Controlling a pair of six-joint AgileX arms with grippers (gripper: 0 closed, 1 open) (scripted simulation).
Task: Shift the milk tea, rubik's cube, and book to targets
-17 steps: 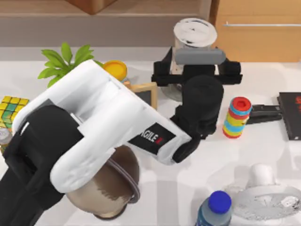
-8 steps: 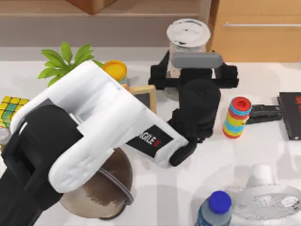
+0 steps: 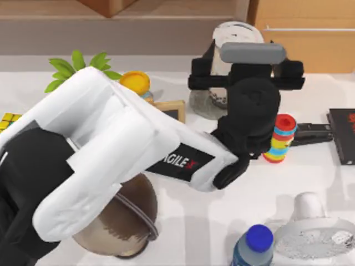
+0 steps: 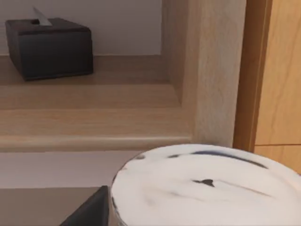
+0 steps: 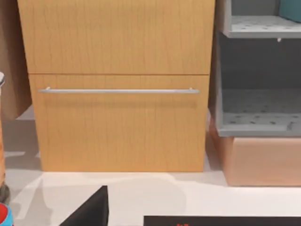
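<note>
The milk tea (image 3: 213, 91) is a clear cup with dark pearls low down, standing at the back centre. Its white lid (image 4: 202, 188) sits close under the left wrist camera. My left gripper (image 3: 233, 69) is shut on the cup's upper part. The cup's base is at a grey round disc (image 3: 194, 105). The rubik's cube (image 3: 6, 119) peeks out at the far left edge behind my left arm. The book, a black slab with red marks (image 3: 341, 136), lies at the right edge. My right gripper (image 5: 89, 212) hangs low near that slab (image 5: 221, 220). A teal object rests on a grey shelf.
A colourful ring stack (image 3: 280, 138) stands just right of my left wrist. A blue-capped bottle (image 3: 252, 246) and a white speckled object (image 3: 313, 235) are at the front right. A brown globe (image 3: 119, 221) lies under my left arm. A plant (image 3: 77, 69) stands at the back left.
My left gripper drifted slightly left with the milk tea, then swung right with it. The cup's lid now sits farther right, and my arm covers more of the rubik's cube.
</note>
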